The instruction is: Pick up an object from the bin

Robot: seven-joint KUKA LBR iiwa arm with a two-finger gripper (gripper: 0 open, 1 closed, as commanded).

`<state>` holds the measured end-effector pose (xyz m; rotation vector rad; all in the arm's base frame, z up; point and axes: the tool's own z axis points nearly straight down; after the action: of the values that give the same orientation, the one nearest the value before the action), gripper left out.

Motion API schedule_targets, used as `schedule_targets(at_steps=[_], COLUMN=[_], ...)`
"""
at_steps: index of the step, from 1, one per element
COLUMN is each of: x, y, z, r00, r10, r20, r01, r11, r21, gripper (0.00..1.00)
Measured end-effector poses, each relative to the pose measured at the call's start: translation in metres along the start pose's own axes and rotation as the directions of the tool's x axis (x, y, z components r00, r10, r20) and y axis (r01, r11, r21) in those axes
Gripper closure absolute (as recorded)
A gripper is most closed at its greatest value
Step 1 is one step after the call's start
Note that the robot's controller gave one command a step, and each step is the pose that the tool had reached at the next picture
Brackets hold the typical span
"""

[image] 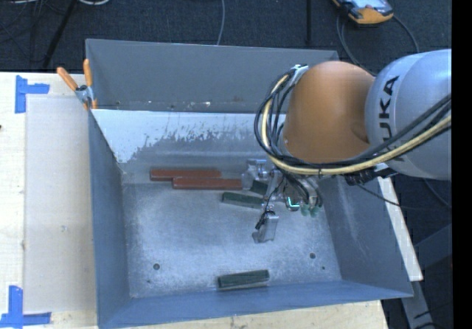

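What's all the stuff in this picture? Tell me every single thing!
Bin: one, grey metal, middle of the view.
Brown bars: two, reddish brown, lying side by side on the bin floor near the back wall.
Dark bars by the gripper: two, dark greenish grey, close to the brown ones, one partly hidden by the gripper.
Dark bar at the front: one, dark greenish grey, alone near the front wall.
Handheld device: one, orange-yellow, on the dark floor behind the bin, upper right.
Cables: several, on the floor behind the bin.
Robot arm: one, silver with an orange cover, coming in from the right.
Gripper: one, grey, low over the middle of the bin floor.
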<state>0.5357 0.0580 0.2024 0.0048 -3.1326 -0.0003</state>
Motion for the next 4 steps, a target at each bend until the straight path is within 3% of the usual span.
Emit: schedule_targets(at_steps=[1,2,3,4], x=[-0.002,-0.024,-0.045,-0.064], y=[0.000,0.003,-0.024,-0.011], z=[-0.004,0.037,0.089,0.126], r00=[1.000,1.000,0.998,0.982], r10=[0.001,0.003,0.065,0.188], r20=[0.007,0.017,0.011,0.017], r01=[-0.001,-0.002,-0.065,-0.188], r11=[1.000,1.000,0.998,0.982], r21=[-0.001,-0.001,-0.003,-0.005], gripper=[0.00,0.00,0.00,1.00])
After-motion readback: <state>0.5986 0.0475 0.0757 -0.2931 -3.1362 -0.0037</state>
